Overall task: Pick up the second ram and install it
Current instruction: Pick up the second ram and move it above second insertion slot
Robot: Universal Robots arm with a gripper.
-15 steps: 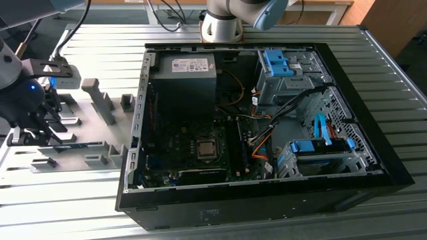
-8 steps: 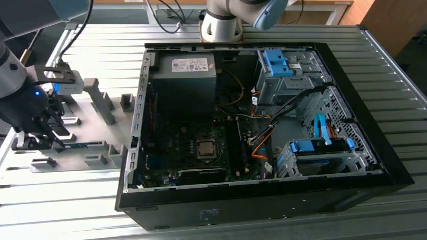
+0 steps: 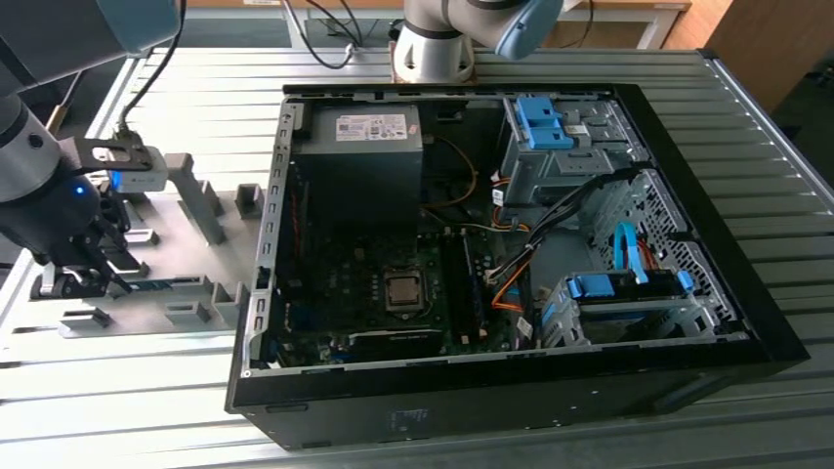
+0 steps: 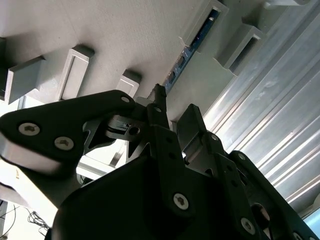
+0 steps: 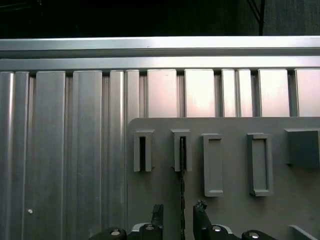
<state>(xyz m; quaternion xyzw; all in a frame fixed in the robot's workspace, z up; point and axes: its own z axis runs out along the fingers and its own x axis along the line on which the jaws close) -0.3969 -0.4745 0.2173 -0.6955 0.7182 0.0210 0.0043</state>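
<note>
Ribbed aluminium table (image 3: 195,88) runs under everything. On it, an open black computer case (image 3: 521,391) lies on its side, and a grey plate (image 3: 156,254) studded with small blocks sits beside it on the exterior view's left.

I am down over that plate, well apart from the case, and my gripper (image 3: 81,278) sits low above it at the end of the blue memory stick (image 3: 154,285). The stick stands on its edge on the plate. In the first wrist view it shows as a thin dark line (image 5: 182,175), with its far end sitting in a slotted block (image 5: 181,150).

My gripper (image 5: 179,212) is narrowly parted. One of my fingers (image 5: 157,212) stands on each side of the stick, and a sliver of plate (image 5: 235,215) shows in the gap on both sides, so I am straddling it without clamping.

In the second wrist view the blue edge (image 4: 192,47) runs away from my fingertips (image 4: 159,97) toward that same block.
</note>
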